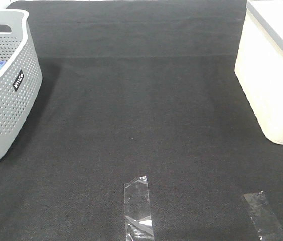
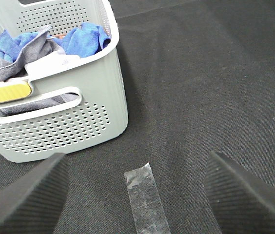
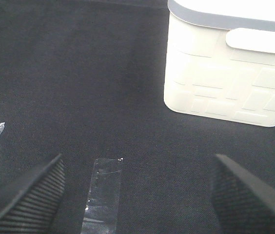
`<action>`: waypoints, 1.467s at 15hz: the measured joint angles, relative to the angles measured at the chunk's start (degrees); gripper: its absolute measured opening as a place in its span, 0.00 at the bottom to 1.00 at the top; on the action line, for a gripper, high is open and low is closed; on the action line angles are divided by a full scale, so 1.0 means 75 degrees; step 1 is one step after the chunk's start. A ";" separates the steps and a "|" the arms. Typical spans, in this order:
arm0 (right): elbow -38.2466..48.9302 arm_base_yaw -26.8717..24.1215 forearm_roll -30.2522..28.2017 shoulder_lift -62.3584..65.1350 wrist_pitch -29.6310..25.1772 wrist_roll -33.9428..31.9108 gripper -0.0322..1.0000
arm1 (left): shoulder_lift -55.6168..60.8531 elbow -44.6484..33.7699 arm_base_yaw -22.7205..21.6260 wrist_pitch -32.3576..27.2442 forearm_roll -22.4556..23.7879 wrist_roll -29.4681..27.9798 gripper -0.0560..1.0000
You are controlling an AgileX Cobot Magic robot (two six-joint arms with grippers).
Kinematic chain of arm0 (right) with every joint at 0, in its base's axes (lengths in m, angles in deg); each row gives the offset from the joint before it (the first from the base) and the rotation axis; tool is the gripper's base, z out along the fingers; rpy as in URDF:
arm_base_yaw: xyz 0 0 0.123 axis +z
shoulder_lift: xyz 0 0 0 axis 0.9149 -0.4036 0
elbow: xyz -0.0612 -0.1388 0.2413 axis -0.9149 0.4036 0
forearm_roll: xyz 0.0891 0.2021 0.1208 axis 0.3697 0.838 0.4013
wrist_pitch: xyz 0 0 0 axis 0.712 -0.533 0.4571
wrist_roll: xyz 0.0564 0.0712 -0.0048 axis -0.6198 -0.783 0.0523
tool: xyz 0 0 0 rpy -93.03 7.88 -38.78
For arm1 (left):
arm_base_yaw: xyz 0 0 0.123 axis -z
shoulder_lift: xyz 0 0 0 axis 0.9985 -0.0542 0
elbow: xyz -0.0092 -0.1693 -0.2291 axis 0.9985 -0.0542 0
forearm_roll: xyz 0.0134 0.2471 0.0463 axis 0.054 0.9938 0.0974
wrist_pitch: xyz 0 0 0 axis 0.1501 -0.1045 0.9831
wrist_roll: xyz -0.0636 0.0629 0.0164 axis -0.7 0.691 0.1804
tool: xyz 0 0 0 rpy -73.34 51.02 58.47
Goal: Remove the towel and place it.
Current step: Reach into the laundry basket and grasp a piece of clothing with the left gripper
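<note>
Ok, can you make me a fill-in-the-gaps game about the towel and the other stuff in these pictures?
1. The grey towel is lying inside the ____ with little holes.
2. The cloth bunched next to it is bright ____.
3. The left gripper and the right gripper are both ____ and hold nothing.
4. The strips stuck on the black mat are clear ____.
Missing words: basket, blue, open, tape.
</note>
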 joint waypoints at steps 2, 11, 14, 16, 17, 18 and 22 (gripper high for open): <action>0.0000 0.0000 0.0000 0.0000 0.0000 0.0000 0.77 | 0.0000 0.0000 0.0000 0.0000 0.0000 0.0000 0.75; 0.0000 0.0000 0.0000 0.0000 0.0000 0.0000 0.77 | 0.0000 0.0000 0.0000 0.0000 0.0000 0.0000 0.75; 0.0000 0.0000 0.0000 0.0000 0.0000 0.0000 0.77 | 0.0000 0.0000 0.0000 0.0000 0.0000 0.0000 0.75; 0.0000 0.0000 0.0000 0.0000 0.0000 0.0000 0.77 | 0.0000 0.0000 0.0000 0.0000 0.0000 0.0000 0.75; 0.0000 0.0000 0.0000 0.0000 0.0000 0.0000 0.77 | 0.0000 0.0000 0.0000 0.0000 0.0000 0.0000 0.75; 0.0000 0.0000 0.0000 0.0000 0.0000 0.0000 0.77 | 0.0000 0.0000 0.0000 0.0000 0.0000 0.0000 0.75; 0.0000 0.0000 0.0000 0.0000 0.0000 0.0000 0.77 | 0.0000 0.0000 0.0000 0.0000 0.0000 0.0000 0.75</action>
